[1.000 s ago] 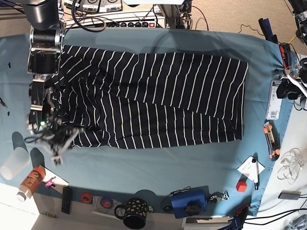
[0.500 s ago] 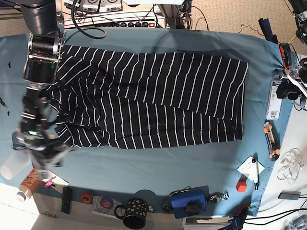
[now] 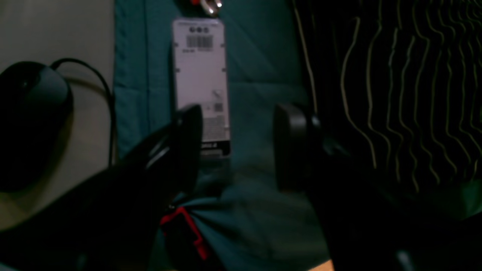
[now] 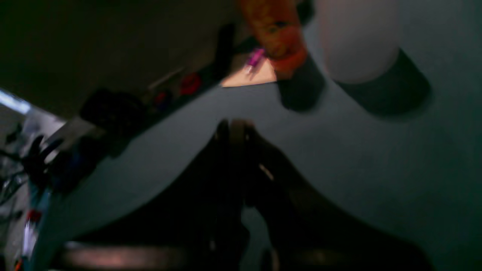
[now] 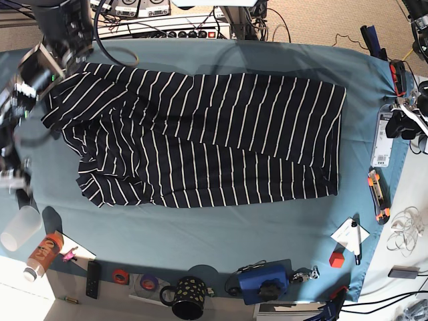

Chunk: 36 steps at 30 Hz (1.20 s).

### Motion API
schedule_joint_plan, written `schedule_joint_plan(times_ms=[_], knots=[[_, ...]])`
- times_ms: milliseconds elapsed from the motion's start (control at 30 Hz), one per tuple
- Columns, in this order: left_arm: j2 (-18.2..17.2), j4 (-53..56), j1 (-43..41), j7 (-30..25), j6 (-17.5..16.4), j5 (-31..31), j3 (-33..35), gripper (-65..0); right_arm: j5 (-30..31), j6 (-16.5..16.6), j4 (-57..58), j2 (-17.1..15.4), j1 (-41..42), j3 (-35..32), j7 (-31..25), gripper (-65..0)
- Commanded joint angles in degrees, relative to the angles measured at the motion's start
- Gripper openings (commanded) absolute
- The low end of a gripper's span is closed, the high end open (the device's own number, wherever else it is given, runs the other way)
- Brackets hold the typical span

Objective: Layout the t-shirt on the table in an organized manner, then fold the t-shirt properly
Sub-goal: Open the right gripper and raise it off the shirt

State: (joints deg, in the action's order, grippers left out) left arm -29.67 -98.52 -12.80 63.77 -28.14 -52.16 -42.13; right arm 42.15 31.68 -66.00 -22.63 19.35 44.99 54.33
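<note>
I note the right gripper (image 4: 233,130) clamped together holding nothing, the left gripper (image 3: 237,146) wide, t-shirt (image 5: 200,134) beside it.

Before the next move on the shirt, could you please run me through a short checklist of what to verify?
1. Right gripper free of cloth: ok, jaws shut on nothing, above bare table.
2. Left gripper ready: ok, jaws open, nothing between them, hovering over a white barcode label beside the shirt's edge.
3. T-shirt laid flat: not ok, the end under the right arm is bunched and creased.
4. Opposite end of the shirt: ok, edge lies straight.
5. Shirt fully on the table: ok, teal cloth shows all round it.
6. Clutter clear of the shirt: ok, plastic cup and orange bottle stand apart from it.
</note>
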Motion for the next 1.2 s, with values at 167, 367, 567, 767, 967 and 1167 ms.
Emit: schedule_joint_plan(times_ms=[167, 367, 567, 767, 967, 1167], knots=[[-1.27, -0.76, 0.44, -1.31, -0.24, -1.05, -0.48, -34.1, 10.99, 8.32, 2.89, -1.03, -1.38, -2.75, 16.48, -65.0], [-1.27, -0.76, 0.42, -1.29, -0.22, -1.05, -0.48, -34.1, 11.58, 8.32, 2.89, -1.03, -1.55, -12.24, 25.67, -53.4], [-1.27, -0.76, 0.42, -1.29, -0.22, -1.05, -0.48, -34.1, 8.81, 8.32, 2.89, -1.03, -1.55, -25.07, 25.67, -50.9], [-1.27, -0.76, 0.42, -1.25, -0.22, -1.03, -0.48, -34.1, 13.73, 8.32, -0.85, -1.03, -1.60, -27.56, 25.67, -65.0], [-1.27, -0.76, 0.42, -1.25, -0.22, -1.03, -0.48, -34.1, 21.73, 8.32, -11.17, -1.05, -2.93, -26.88, 25.67, -65.0], [-1.25, -0.76, 0.42, -1.25, -0.22, -1.03, -0.48, -34.1, 21.68, 8.32, -22.25, -1.03, -11.52, -26.95, 25.67, -65.0]])
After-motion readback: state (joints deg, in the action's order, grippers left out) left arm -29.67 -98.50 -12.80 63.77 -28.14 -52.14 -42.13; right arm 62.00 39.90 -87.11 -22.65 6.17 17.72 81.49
